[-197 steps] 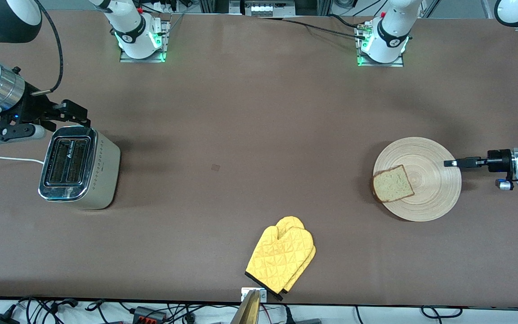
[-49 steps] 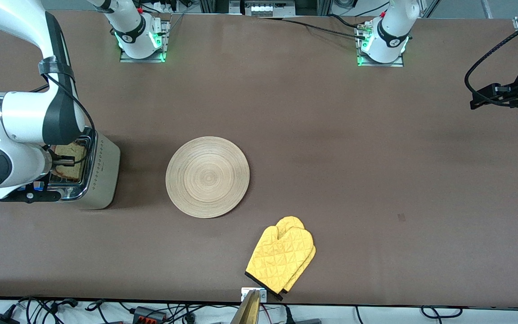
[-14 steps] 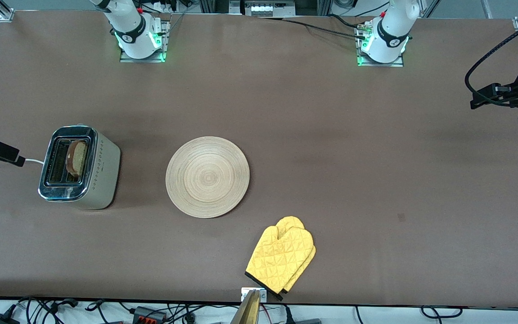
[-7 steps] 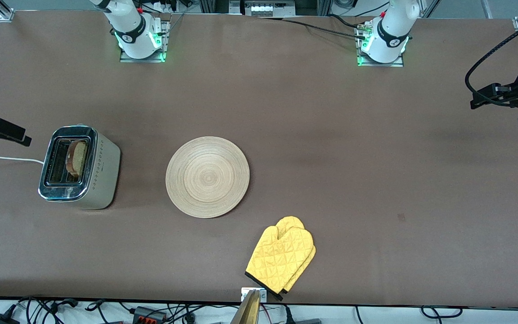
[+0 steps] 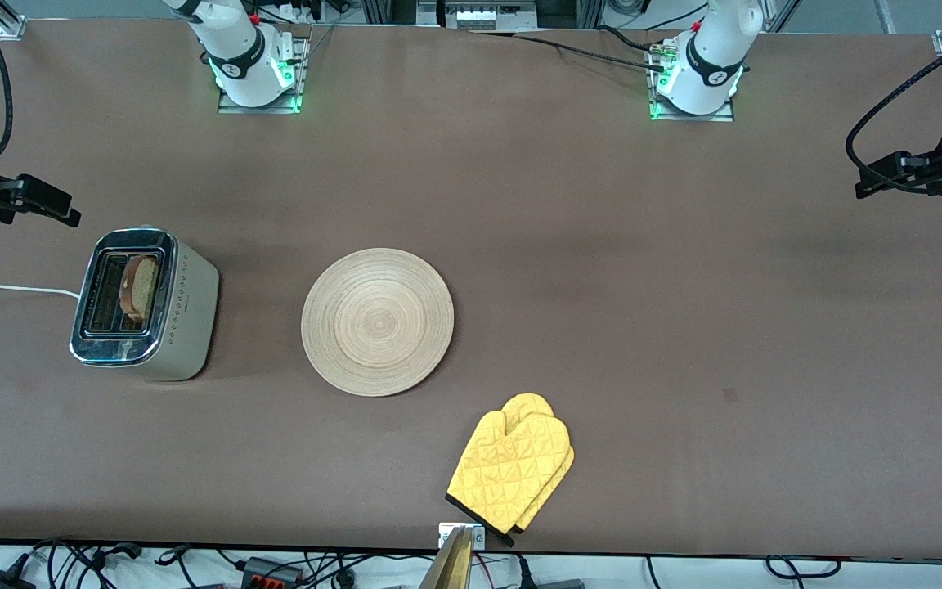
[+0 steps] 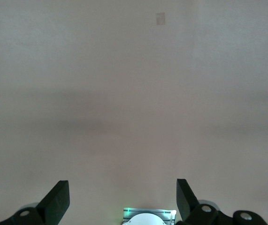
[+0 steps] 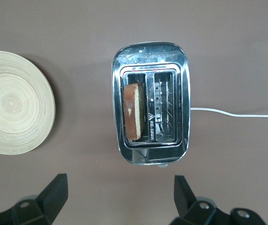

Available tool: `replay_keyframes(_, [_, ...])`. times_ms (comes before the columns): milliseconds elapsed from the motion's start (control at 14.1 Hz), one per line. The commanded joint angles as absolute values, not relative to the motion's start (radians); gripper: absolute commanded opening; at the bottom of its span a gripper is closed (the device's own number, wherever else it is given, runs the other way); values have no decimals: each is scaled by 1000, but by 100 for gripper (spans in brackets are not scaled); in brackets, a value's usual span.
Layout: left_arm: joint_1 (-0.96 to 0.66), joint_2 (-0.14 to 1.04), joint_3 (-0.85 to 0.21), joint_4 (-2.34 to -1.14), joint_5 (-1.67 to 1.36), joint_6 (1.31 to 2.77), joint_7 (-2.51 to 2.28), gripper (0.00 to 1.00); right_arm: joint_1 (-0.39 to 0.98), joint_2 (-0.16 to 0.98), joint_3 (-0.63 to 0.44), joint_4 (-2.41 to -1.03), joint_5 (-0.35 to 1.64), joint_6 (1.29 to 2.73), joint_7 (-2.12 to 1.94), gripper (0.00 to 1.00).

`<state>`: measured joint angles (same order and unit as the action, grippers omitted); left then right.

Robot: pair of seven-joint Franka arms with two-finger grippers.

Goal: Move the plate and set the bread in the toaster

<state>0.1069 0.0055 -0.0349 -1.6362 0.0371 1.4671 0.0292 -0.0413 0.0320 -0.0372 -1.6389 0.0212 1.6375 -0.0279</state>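
Note:
The toaster (image 5: 144, 304) stands toward the right arm's end of the table, chrome top up. The bread (image 5: 138, 287) stands upright in the slot on the plate's side, its top edge sticking out. The right wrist view shows the toaster (image 7: 150, 105) and the bread (image 7: 134, 111) from above. The plate (image 5: 377, 321) lies bare beside the toaster, near the table's middle; it also shows in the right wrist view (image 7: 11, 104). My right gripper (image 5: 33, 200) is open and empty, up over the table beside the toaster (image 7: 119, 190). My left gripper (image 5: 888, 174) is open and empty, waiting over bare table at the left arm's end (image 6: 123, 192).
A yellow oven mitt (image 5: 512, 470) lies near the table's front edge, nearer to the front camera than the plate. The toaster's white cord (image 5: 5, 288) runs off the right arm's end of the table. The arm bases (image 5: 254, 69) stand along the table's edge farthest from the front camera.
My right gripper has let go of the bread, which stays in the toaster slot, and has risen and drawn away from the toaster toward the bases. The left arm has risen and opened its gripper.

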Motion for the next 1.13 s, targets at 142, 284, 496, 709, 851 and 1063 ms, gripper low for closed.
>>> replay_keyframes(142, [121,5,-43,-1626,21,1453,54,100,-43,-14,-26,-1675,-3,1649,-31,100])
replay_keyframes(284, [121,5,-43,-1626,21,1453,54,100,-41,-15,-28,-1675,-3,1644,-23,100])
replay_keyframes(496, [121,5,-43,-1626,23,1453,54,100,-41,-14,-28,-1674,0,1625,-21,100])
replay_keyframes(709, [121,5,-41,-1626,23,1453,54,100,-41,-14,-26,-1677,3,1625,-20,100])
replay_keyframes(851, [121,5,-41,-1626,23,1453,54,100,-41,-14,-26,-1677,3,1628,-20,100])
replay_keyframes(1063, [121,5,-43,-1626,23,1453,54,100,-40,-15,-26,-1677,2,1626,-21,100])
